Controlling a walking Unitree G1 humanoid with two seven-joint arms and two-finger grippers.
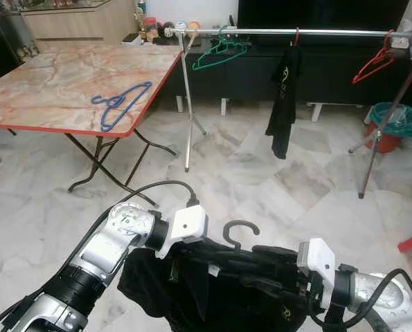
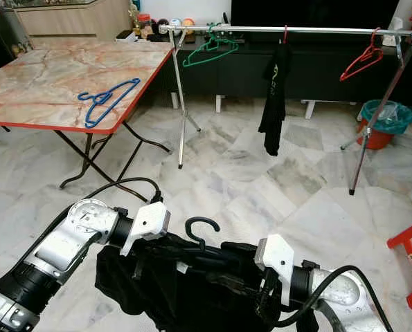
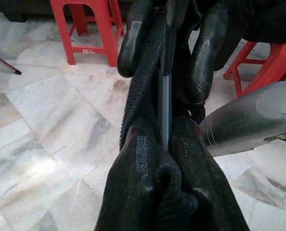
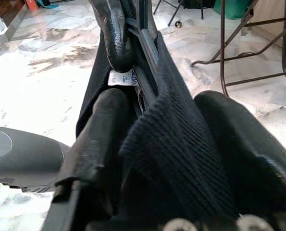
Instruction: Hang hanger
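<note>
Both claws sit low and close to the camera in the left eye view, the left one holding one black hanger (image 1: 239, 234) with a black shirt (image 1: 192, 290) on it. Its hook sticks up between the two arms. From the hook, the left claw (image 1: 192, 252) is on one side and the right claw (image 1: 278, 259) is on the other. Past the hook stands a silver rail (image 1: 296, 32) over the white floor (image 1: 247, 173). On the rail hang a green hanger (image 1: 219, 50), a black top (image 1: 285, 97) and a red hanger (image 1: 373, 66). Beside the rail's green-hanger end is a worktop (image 1: 60, 83) with a blue hanger (image 1: 120, 104) lying flat on it. Under the rail's other end is a red bin (image 1: 392, 124) with a green bag in it.

Next, the right eye view shows the same things.

Then the left wrist view: the left claw's fingers (image 3: 135, 41) are pressed onto the shirt and the hanger's thin bar, pinching them. Red stools (image 3: 85, 29) stand on the floor behind.

Last, the right wrist view: the right claw's fingers (image 4: 97, 130) are open on either side of the shirt and the hanger bar. A white tag (image 4: 121, 78) shows on the shirt just past them. The other claw's finger (image 4: 114, 33) grips the same bar further along.
</note>
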